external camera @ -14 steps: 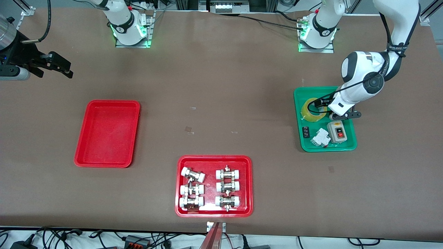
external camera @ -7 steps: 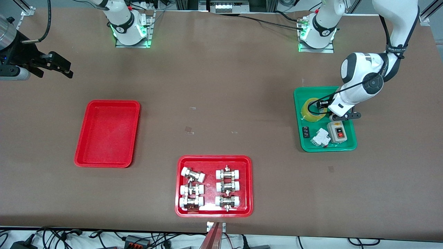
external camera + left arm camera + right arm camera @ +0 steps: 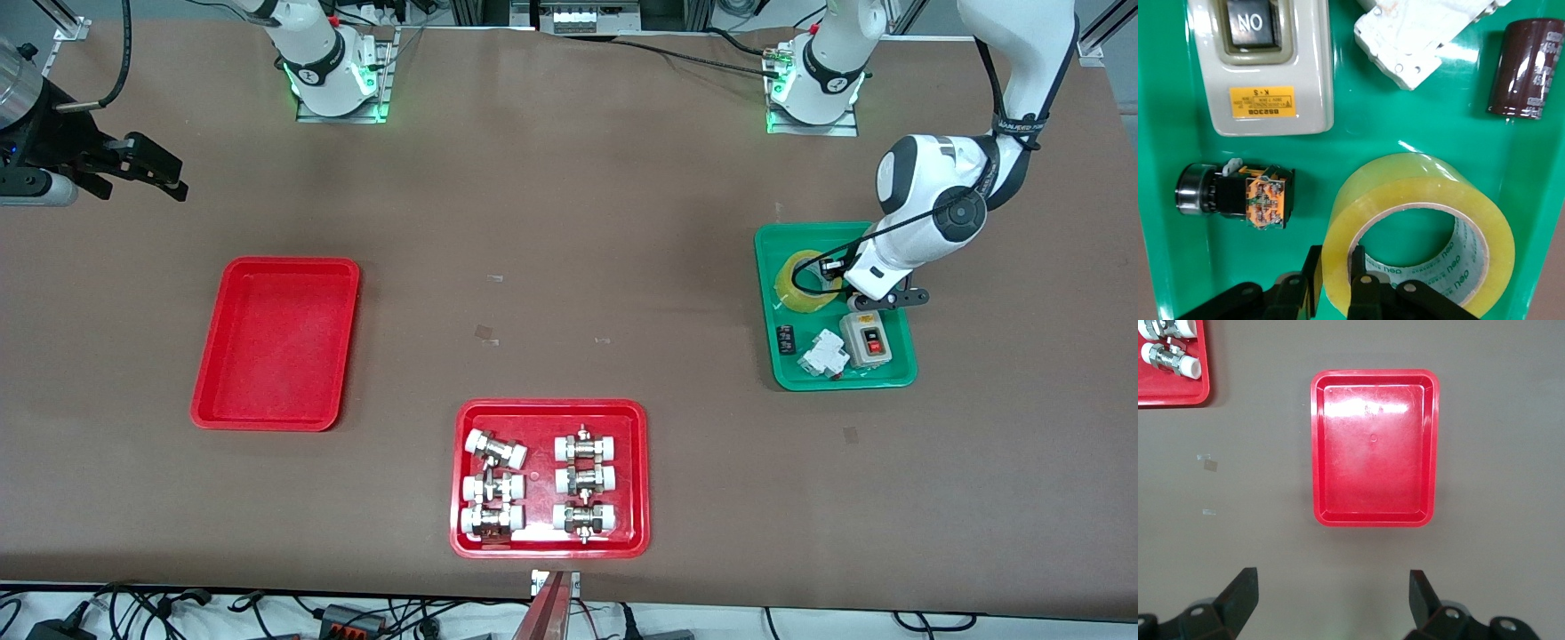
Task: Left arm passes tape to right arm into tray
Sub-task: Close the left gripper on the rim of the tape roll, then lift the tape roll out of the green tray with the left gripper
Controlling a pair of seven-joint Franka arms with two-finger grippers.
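Down at the left arm's end of the table, the wide roll of translucent yellow packing tape lies flat in the green plastic tray, in the part of it farthest from the front camera. The left gripper is down on it, one finger inside the whitish core and the other outside, so the jaws straddle the roll's wall and look closed against it; the roll does not look lifted yet. Sharing that green tray are a grey switch box with a black button, a white breaker block, a dark cylindrical capacitor and a small black and orange push-button unit.

The roll should be light and fairly stiff, but its glossy outer wrap looks slippery, and a hard squeeze might bow the wall. Pinching across the wall, core to outside, seems the sensible hold, and it leaves the free rim for the other arm to take.

The right gripper waits with its fingers spread wide and empty, up over bare table toward the right arm's end. The plain red rectangular plastic tray sits nearby, well apart from the roll, with nothing in it.
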